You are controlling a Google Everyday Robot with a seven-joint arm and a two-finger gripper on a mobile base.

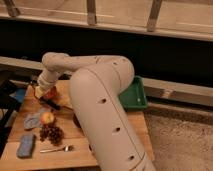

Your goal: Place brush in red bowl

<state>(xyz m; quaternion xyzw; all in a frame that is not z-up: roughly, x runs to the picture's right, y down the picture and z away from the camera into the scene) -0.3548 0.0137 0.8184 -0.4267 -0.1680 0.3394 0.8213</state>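
Gripper (41, 91) sits right over the red bowl (49, 93) at the far left of the table (80, 152); can't tell how the jaws stand. Brush (51, 103) pokes out dark, just near side of the bowl. Apple (47, 118), grapes (52, 133), fork (56, 149) lie nearer than the bowl.

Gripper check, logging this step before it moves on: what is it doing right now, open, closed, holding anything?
Gripper: at the table's far left, over the red bowl; open or shut, holding anything or not, cannot be told.
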